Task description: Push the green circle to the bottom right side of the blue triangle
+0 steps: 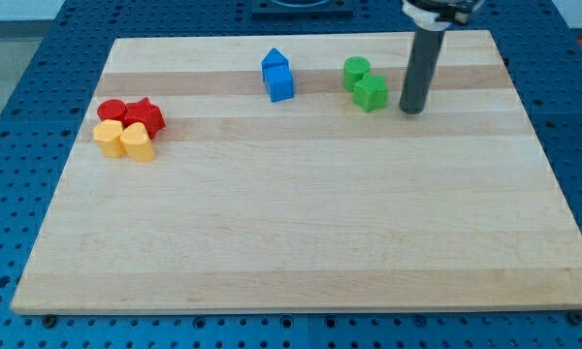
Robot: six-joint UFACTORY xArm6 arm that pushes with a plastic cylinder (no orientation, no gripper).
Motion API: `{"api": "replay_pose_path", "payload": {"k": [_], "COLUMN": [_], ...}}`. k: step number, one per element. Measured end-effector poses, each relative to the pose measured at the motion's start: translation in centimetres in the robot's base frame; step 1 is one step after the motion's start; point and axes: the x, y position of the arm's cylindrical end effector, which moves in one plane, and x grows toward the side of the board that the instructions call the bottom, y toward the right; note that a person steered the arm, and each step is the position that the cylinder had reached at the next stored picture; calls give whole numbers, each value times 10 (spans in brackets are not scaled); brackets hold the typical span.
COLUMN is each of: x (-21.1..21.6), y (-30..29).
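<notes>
My tip near the green blocks on the wooden bench

My tip [411, 109] stands on the bench [301, 233] toward the view's top right, just beside the green star-like block [371, 93], on its right, and I cannot tell if they touch. The arm has no hand, only the dark rod. The green circle [356, 70] touches this green block at its upper left. The blue triangle [274, 62] is to the left of the green circle, apart from it, with a blue cube [280, 84] touching it below. Far at the view's left, a red circle [112, 109], a red star [145, 116] and two yellow blocks [108, 136] [138, 142] sit together in one group.
</notes>
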Motion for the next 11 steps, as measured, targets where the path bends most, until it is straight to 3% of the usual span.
{"api": "replay_pose_path", "payload": {"k": [1, 3, 4, 6, 7, 10, 11], "x": [-11, -15, -15, -41, -64, -65, -65], "y": [-11, -89, -95, -16, -20, -119, -110]}}
